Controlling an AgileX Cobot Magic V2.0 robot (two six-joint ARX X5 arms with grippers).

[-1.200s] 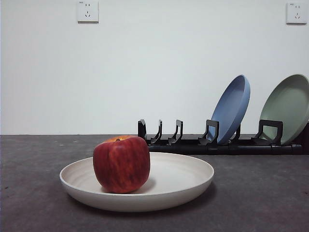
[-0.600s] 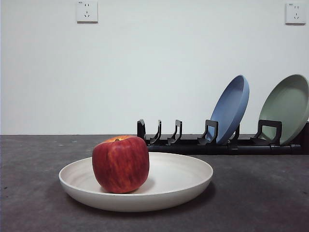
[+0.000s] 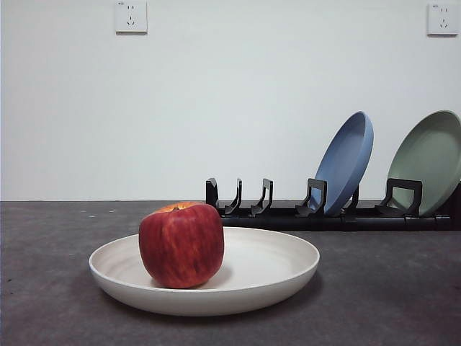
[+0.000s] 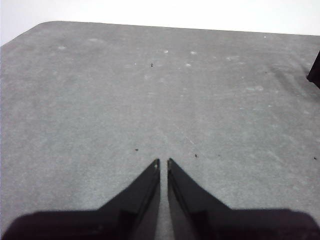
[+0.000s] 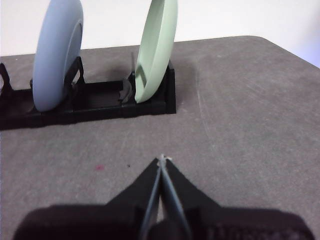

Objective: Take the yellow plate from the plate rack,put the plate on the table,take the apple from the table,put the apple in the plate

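The cream yellow plate [image 3: 266,270] lies flat on the dark grey table [image 3: 389,295] in the front view. The red apple [image 3: 181,244] sits in the plate, left of its middle. The black plate rack [image 3: 288,210] stands behind it and also shows in the right wrist view [image 5: 95,102]. My left gripper [image 4: 163,162] is shut and empty over bare table. My right gripper [image 5: 162,159] is shut and empty, short of the rack. Neither arm shows in the front view.
A blue plate [image 3: 346,160] and a pale green plate [image 3: 428,162] stand in the rack's right slots; both show in the right wrist view, blue [image 5: 55,55] and green [image 5: 159,47]. Two wall sockets [image 3: 130,16] are on the white wall.
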